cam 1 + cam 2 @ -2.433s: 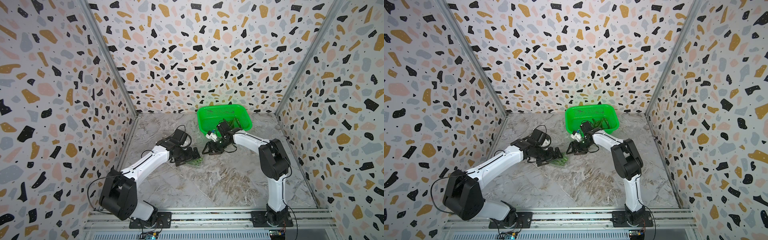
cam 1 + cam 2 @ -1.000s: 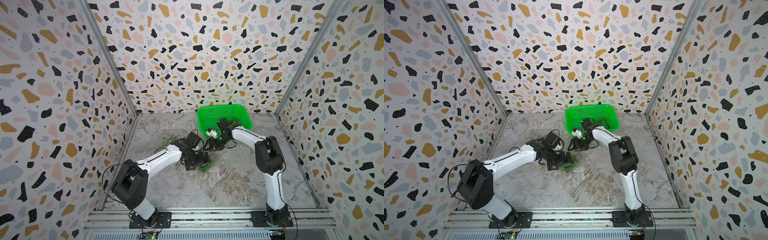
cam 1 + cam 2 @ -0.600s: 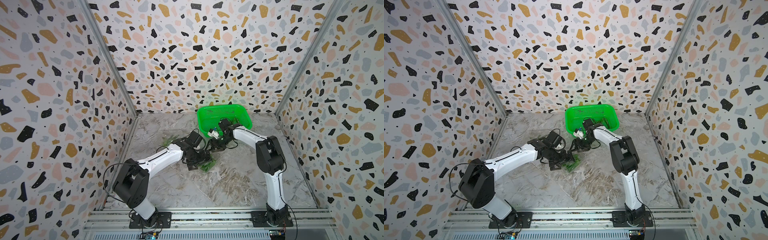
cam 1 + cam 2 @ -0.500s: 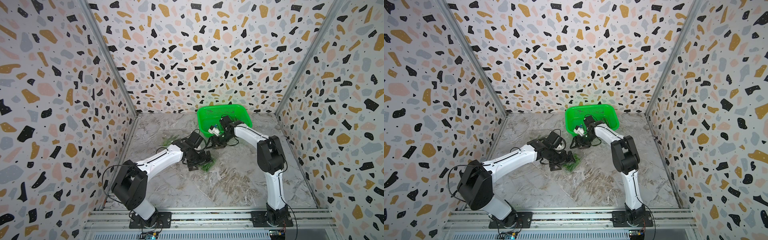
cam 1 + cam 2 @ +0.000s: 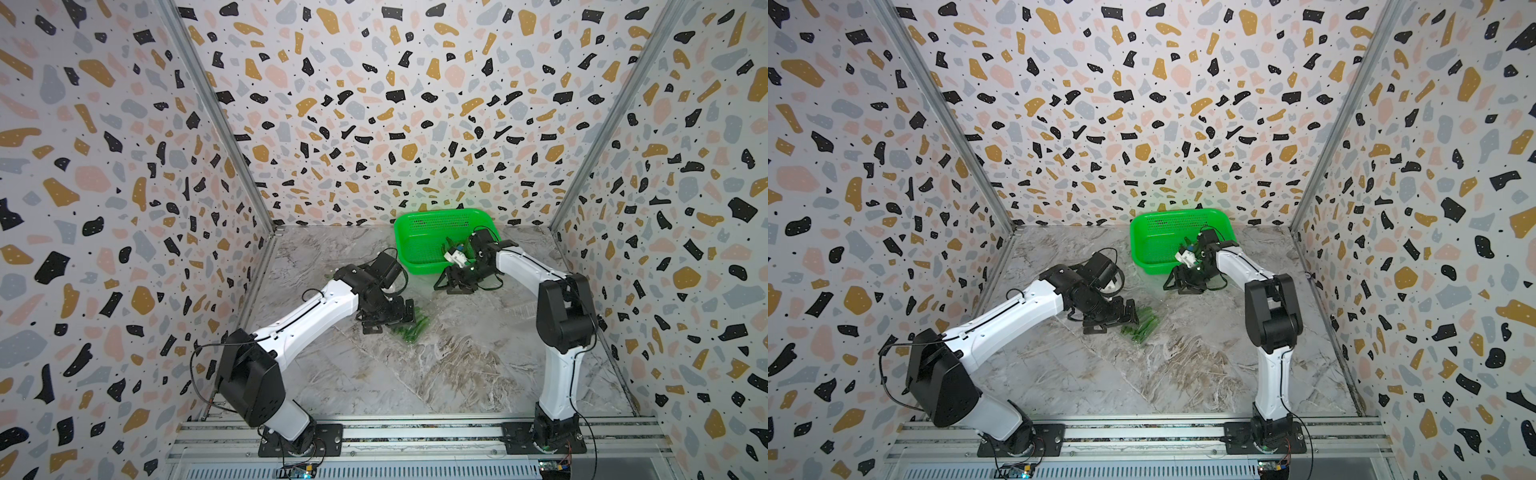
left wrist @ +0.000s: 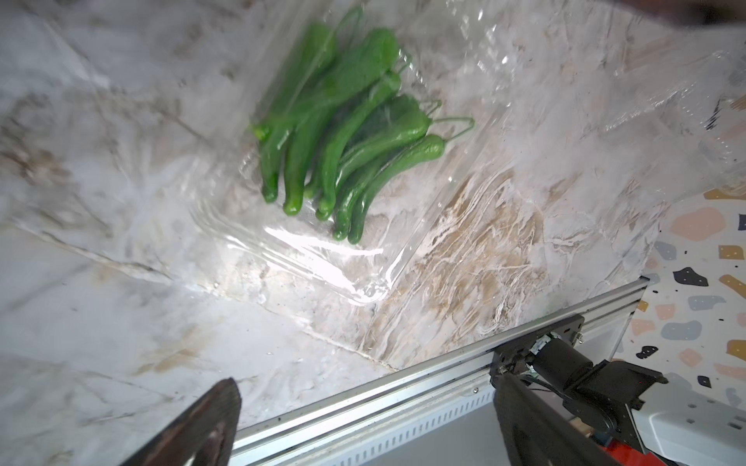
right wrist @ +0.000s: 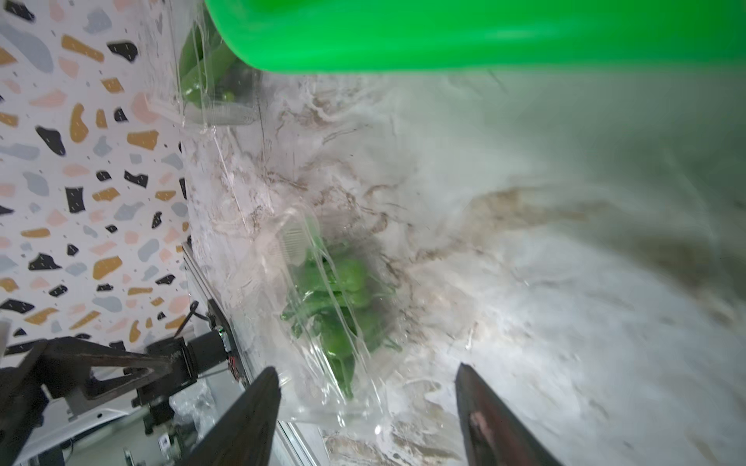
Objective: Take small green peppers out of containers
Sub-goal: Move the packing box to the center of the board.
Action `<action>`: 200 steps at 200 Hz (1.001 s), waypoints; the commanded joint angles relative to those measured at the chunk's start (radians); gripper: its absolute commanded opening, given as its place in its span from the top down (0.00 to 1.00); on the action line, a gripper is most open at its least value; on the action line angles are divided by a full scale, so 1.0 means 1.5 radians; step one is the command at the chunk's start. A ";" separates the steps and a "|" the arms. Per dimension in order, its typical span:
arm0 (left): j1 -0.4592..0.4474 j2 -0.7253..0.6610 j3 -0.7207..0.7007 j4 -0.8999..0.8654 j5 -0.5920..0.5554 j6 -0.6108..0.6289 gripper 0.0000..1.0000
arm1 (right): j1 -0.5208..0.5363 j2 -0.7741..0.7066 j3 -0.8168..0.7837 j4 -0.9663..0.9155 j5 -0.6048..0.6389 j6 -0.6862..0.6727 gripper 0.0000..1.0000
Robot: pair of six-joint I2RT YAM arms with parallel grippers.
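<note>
The small green peppers are packed in a clear container, which is laid on the marble table near its middle. The left gripper is set just beside it; whether its jaws are clenched cannot be told. The right gripper is seen released, fingers apart, near the green basket.

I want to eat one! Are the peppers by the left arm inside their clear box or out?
Inside: the peppers lie within the clear box, its shiny plastic covering them.
</note>
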 commanded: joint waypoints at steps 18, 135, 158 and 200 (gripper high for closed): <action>0.057 0.112 0.095 -0.005 -0.042 0.121 0.01 | -0.016 -0.120 -0.133 0.058 -0.016 0.025 0.36; 0.066 0.219 0.115 0.103 0.053 0.138 0.01 | 0.086 -0.139 -0.298 0.220 -0.014 0.114 0.48; 0.065 0.213 0.102 0.113 0.056 0.130 0.01 | 0.086 -0.131 -0.299 0.220 -0.010 0.113 0.49; 0.065 0.207 0.087 0.128 0.068 0.121 0.01 | 0.087 -0.115 -0.301 0.221 0.001 0.106 0.52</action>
